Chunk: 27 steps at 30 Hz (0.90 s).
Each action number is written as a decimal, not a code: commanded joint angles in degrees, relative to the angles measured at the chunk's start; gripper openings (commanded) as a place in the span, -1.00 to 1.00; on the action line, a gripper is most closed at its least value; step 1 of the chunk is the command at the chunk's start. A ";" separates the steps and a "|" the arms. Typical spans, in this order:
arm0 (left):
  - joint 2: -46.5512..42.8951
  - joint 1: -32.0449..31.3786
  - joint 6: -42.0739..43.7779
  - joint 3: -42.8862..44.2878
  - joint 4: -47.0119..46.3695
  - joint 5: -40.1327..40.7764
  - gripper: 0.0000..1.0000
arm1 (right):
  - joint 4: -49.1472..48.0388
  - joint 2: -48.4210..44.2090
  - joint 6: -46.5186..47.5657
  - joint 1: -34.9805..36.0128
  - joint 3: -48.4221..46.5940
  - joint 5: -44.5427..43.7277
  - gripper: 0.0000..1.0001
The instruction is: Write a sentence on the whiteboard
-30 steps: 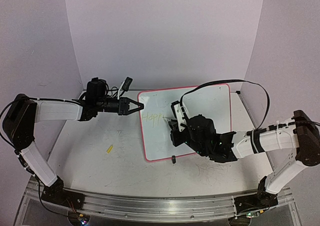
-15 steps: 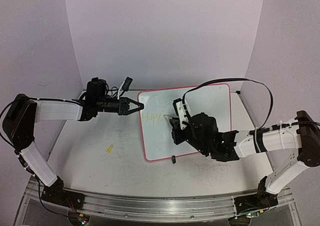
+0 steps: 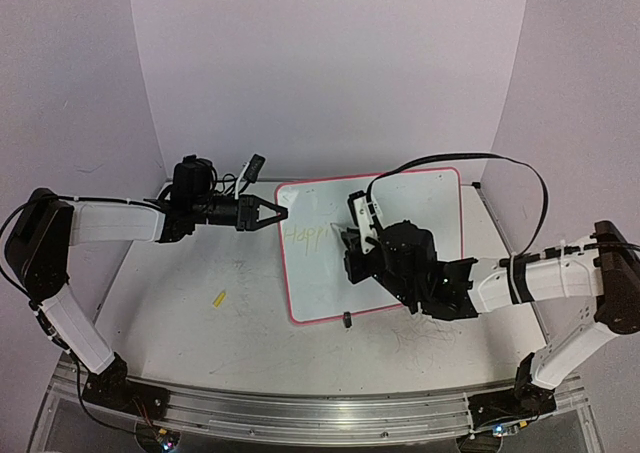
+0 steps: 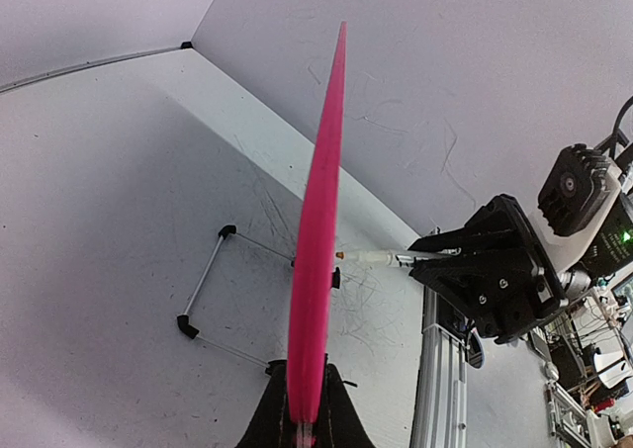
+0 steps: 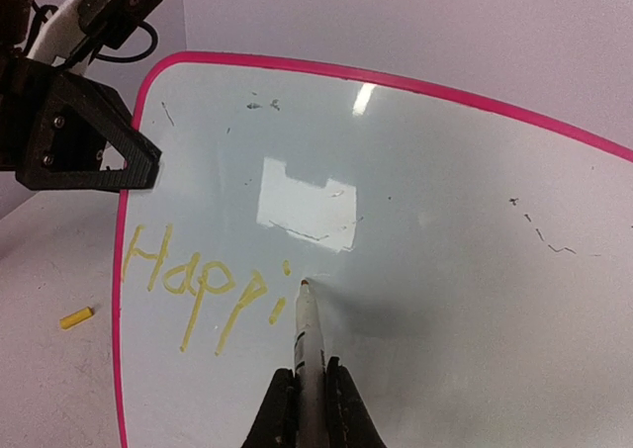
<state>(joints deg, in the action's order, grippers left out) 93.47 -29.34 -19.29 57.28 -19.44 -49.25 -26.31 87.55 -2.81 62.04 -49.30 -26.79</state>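
Observation:
The whiteboard [image 3: 410,213], white with a pink rim, stands tilted on the table. My left gripper [image 3: 275,214] is shut on its left edge, and the left wrist view shows the pink rim [image 4: 321,221] edge-on between the jaws of that gripper [image 4: 304,408]. My right gripper [image 5: 310,384] is shut on a white marker [image 5: 308,339]. The marker's tip touches the board just right of the yellow writing "Happi" [image 5: 198,280]. This start of the sentence also shows faintly in the top view [image 3: 305,235], with the right gripper [image 3: 352,243] beside it.
A small yellow marker cap [image 3: 218,298] lies on the scuffed table left of the board. A black clip foot [image 3: 346,319] sits at the board's near edge. The board's wire stand [image 4: 203,280] rests behind it. Walls close in at the back and sides.

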 commanded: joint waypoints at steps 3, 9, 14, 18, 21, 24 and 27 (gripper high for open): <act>-2.22 0.08 1.36 0.55 2.65 2.68 -1.00 | -2.38 1.34 0.38 -0.55 -2.36 -0.69 -1.00; -2.17 0.07 1.36 0.52 2.65 2.50 -1.00 | -1.22 1.32 -0.47 -0.57 -1.61 -1.08 -1.00; -2.15 0.08 1.36 0.51 2.65 2.50 -1.00 | 0.20 1.04 -1.75 -0.46 -0.74 -0.76 -1.00; -2.14 0.08 1.36 0.48 2.65 2.52 -1.00 | 1.09 0.31 -3.03 -0.43 0.47 -0.38 -1.00; -2.00 0.06 1.33 0.63 2.65 2.50 -1.00 | 1.29 0.10 -3.81 -0.25 1.41 0.15 -1.00; -1.95 0.03 1.27 0.62 2.65 2.45 -1.00 | 1.34 0.32 -4.33 -0.03 1.98 0.56 -1.00; -1.96 0.07 1.34 0.56 2.65 2.61 -1.00 | 1.40 0.27 -4.68 0.38 2.25 0.63 -1.00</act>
<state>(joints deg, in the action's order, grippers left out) 93.43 -29.32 -19.29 57.28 -19.05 -48.99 -26.09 88.38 -5.94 62.18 -47.95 -26.03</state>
